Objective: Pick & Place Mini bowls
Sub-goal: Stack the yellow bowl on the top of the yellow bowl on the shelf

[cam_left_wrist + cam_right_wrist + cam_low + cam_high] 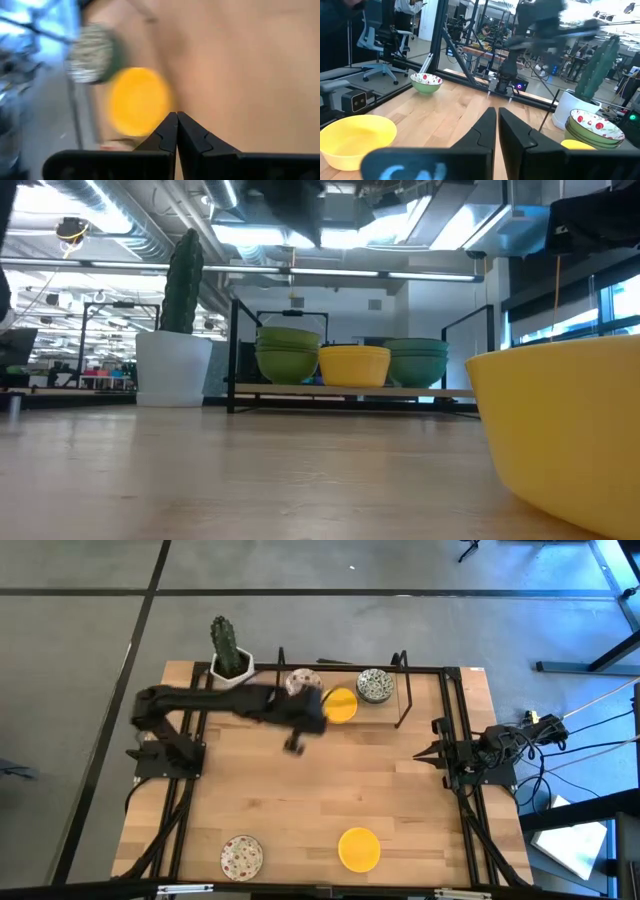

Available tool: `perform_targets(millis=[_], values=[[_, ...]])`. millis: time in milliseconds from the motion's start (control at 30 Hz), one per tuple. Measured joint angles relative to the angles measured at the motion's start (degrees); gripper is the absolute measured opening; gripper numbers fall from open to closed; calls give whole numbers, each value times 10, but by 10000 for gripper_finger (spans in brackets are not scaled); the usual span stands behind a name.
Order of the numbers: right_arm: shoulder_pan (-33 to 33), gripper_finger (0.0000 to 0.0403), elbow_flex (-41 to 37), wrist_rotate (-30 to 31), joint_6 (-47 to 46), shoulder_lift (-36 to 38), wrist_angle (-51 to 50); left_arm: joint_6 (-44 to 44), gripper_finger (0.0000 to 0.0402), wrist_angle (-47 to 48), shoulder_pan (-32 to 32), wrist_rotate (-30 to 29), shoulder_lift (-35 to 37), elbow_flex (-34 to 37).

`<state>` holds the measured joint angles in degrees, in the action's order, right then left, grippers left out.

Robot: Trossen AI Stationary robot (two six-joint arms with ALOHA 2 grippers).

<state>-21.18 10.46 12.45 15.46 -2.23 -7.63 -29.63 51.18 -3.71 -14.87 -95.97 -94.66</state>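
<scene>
Your left gripper (294, 744) is pinched closed on nothing, hovering above the table (320, 795) just beside the yellow bowl stack (341, 705) at the far rack. The red-speckled stack (302, 683) and blue-green stack (375, 686) flank it. Two single bowls, red-speckled (242, 856) and yellow (359, 848), sit near the front edge. Your right gripper (496, 131), fingers together, waits at the right edge.

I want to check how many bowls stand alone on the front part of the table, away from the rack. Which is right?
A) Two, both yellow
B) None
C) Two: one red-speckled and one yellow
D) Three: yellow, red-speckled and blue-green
C: the high view shows only a red-speckled bowl and a yellow bowl near the front edge; the other bowls sit at the far edge, by the rack.
</scene>
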Motion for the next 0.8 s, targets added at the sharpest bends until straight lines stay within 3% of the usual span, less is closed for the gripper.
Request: perform_targets(millis=[100, 167, 333, 467, 567, 800], values=[[0, 22, 0, 0, 0, 0, 0, 50, 2, -20, 48, 38, 89, 115], [0, 22, 0, 0, 0, 0, 0, 70, 1, -95, 67, 66, 161, 221], [0, 22, 0, 0, 8, 0, 15, 80, 2, -405, 57, 146, 339, 494], [0, 22, 0, 3, 15, 0, 22, 118, 1, -741, 30, 186, 423, 666], [0, 22, 0, 7, 23, 0, 14, 175, 2, -880, 7, 136, 435, 732], [0, 22, -5, 48, 34, 0, 16, 127, 2, -899, -10, 172, 442, 765]])
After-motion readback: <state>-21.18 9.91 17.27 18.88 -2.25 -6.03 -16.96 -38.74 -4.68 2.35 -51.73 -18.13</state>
